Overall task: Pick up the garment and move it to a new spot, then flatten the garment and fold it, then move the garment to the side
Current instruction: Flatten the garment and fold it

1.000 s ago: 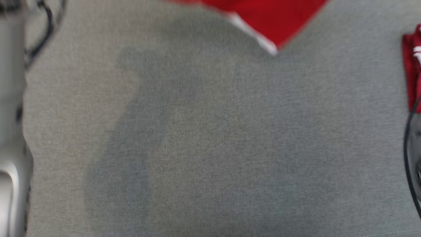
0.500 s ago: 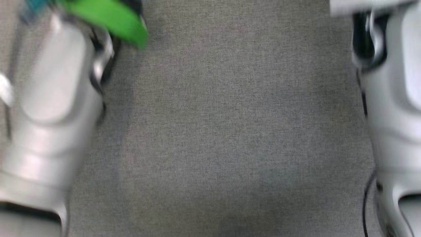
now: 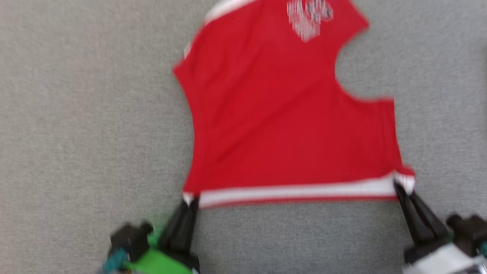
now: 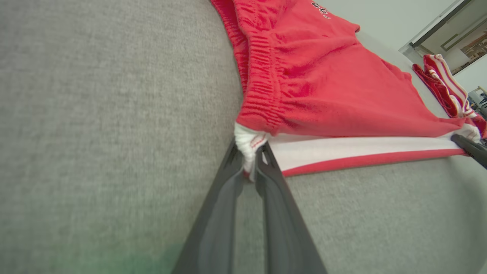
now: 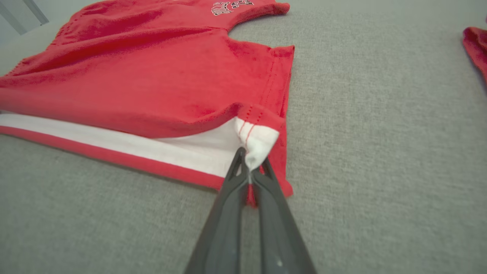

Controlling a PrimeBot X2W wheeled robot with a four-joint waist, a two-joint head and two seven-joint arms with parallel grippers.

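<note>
My left claw (image 3: 189, 201) and right claw (image 3: 399, 188) each pinch one corner of the red shorts (image 3: 281, 114) along their white-striped edge (image 3: 296, 191). Grey tabletop (image 3: 83, 114) lies open around them.

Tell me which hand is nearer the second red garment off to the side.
Right. The right hand pinches the spread garment at the corner nearest the second red garment; the left hand holds the opposite corner, farther away.

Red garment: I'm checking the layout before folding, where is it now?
In the head view the red garment lies spread centre-right on the grey surface, its near corners pinched by the left end effector and right end effector.
</note>
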